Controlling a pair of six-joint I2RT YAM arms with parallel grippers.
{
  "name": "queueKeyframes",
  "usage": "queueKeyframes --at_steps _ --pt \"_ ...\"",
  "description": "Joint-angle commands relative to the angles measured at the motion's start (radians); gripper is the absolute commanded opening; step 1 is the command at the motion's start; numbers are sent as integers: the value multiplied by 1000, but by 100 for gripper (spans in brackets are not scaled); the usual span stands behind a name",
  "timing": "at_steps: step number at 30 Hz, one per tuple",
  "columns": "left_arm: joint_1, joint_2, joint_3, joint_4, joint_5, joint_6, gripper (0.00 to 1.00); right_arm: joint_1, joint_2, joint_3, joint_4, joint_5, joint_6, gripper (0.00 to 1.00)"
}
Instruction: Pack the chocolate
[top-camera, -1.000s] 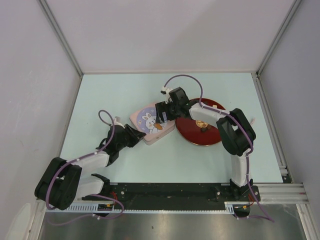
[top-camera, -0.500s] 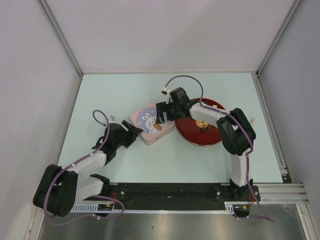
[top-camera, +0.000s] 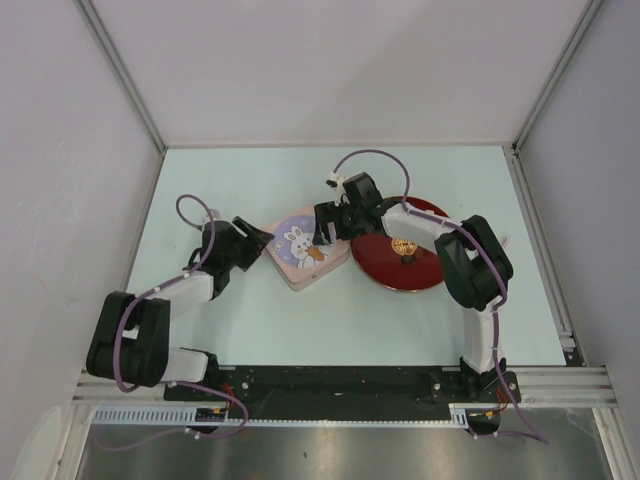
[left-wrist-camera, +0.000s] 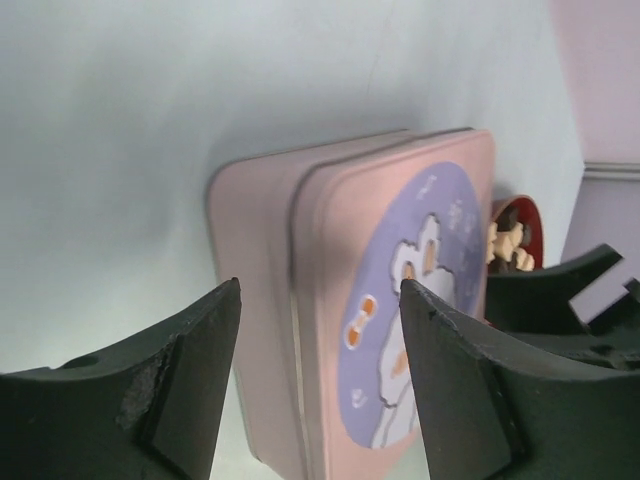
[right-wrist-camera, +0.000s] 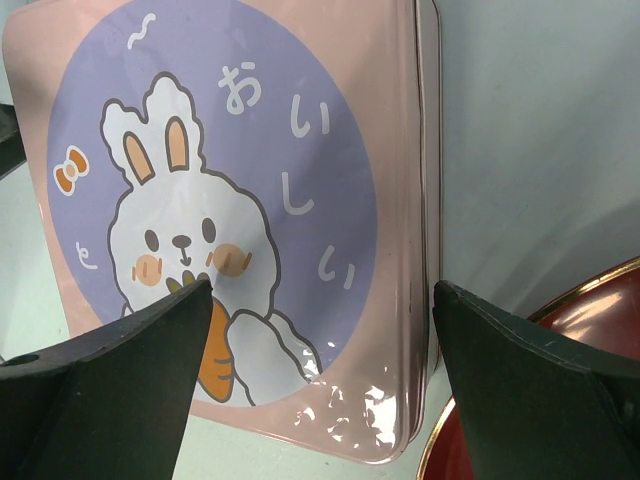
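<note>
The pink square tin (top-camera: 303, 249) lies with its bunny lid on, mid-table. A few chocolate chunks (top-camera: 403, 247) sit on the red plate (top-camera: 385, 265) to its right. My left gripper (top-camera: 257, 241) is open and empty at the tin's left corner. In the left wrist view the tin (left-wrist-camera: 400, 300) stands just ahead of the left gripper (left-wrist-camera: 320, 290), with cream chunks (left-wrist-camera: 505, 245) beyond. My right gripper (top-camera: 322, 226) is open and empty just above the lid's right part. The right wrist view shows the right gripper (right-wrist-camera: 320, 290) spread over the lid (right-wrist-camera: 250, 190).
The red plate's rim (right-wrist-camera: 560, 400) lies close to the tin's right edge. Grey walls enclose the pale table on three sides. The right arm reaches over the plate's far side.
My left arm has swung further out and to the left, and its gripper now points at the tin's left corner. The right gripper and the tin have barely moved.
</note>
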Motion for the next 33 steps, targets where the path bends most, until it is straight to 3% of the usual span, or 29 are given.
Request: queueKeyframes --at_steps 1,6,14,16,24,33 --pt "33 54 34 40 11 32 68 -4 -31 15 16 -19 -3 96" --pt "44 106 31 41 16 31 62 1 -22 15 -5 -16 -15 96" --pt "61 192 -48 54 32 -35 37 8 -21 3 -6 -25 -17 96" --pt "61 192 -49 45 34 -50 35 13 -21 1 -10 -26 -21 96" --pt "61 149 7 -129 -15 -18 32 34 -22 0 -30 -13 -25 96" --pt "59 -13 119 -202 -50 117 51 8 -80 -31 -9 -33 18 95"
